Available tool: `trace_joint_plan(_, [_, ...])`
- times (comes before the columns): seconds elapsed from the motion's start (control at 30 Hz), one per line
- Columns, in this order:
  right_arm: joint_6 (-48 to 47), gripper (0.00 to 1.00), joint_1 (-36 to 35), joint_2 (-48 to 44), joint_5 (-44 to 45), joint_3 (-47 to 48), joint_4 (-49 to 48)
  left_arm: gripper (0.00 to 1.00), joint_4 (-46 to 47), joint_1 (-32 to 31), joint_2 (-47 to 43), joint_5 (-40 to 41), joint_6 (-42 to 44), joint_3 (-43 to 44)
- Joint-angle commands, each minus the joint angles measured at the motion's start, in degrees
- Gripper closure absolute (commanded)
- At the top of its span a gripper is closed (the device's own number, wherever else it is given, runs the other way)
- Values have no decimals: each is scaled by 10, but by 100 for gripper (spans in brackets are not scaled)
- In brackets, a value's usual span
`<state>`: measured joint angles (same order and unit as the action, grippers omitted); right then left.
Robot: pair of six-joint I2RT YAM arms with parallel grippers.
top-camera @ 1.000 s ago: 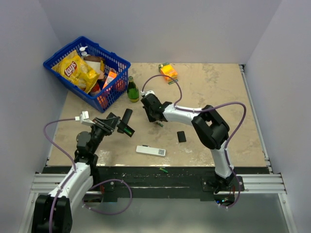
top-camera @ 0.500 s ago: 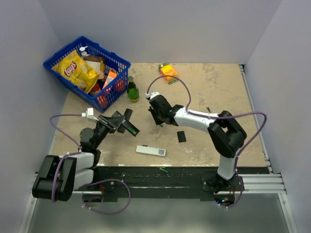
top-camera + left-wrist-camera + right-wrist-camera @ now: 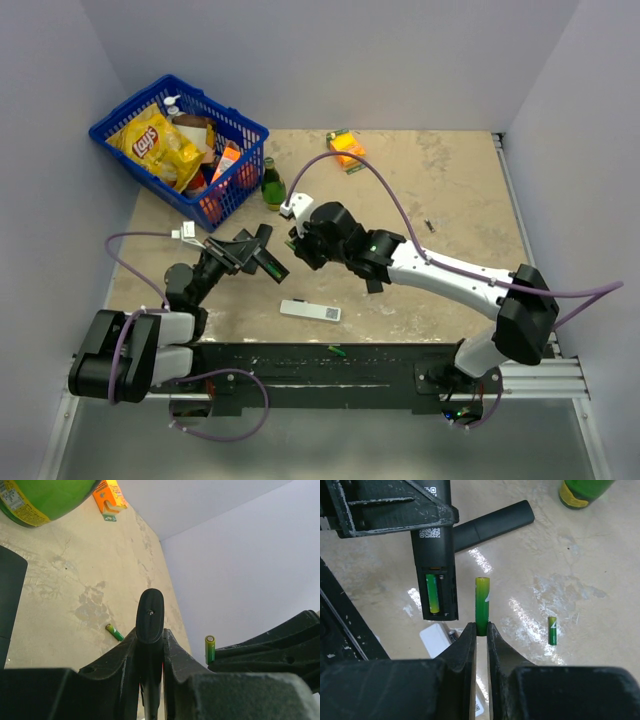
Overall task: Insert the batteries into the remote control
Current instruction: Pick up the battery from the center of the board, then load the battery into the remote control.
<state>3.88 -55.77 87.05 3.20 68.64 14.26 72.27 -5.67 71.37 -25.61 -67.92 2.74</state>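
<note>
The left fingers [image 3: 118, 655] clench the remote control [image 3: 433, 555] above the desk [image 3: 600, 580], its empty slot [image 3: 448, 592] turned toward the right fingers [image 3: 465, 647], which pinch a battery [image 3: 482, 605] upright just beside it (one cell [image 3: 433, 594] already sits loaded), apparently lined up for insertion.

Clutter I can see on my beige counter [image 3: 450, 190].
A blue mesh basket [image 3: 215, 103] sits at the far left corner, holding a yellow Lay's chip bag [image 3: 160, 145] and other packets I cannot make out. A green glass bottle [image 3: 272, 188] stands upright just beside the basket's right corner. An orange box [image 3: 346, 148] lies near the far edge. A flat white remote [image 3: 310, 311] lies near the front edge.
</note>
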Motion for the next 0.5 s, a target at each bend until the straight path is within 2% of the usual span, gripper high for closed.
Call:
trace_joint_plan(0.0, [-7,100,0,-6,-29,-2,-9,100,119,0,-1,-8,17,-58])
trace_joint_plan(0.47, [-3,100,-14,22,-128,-10,-33,100,167,0,15,-3,7,-74])
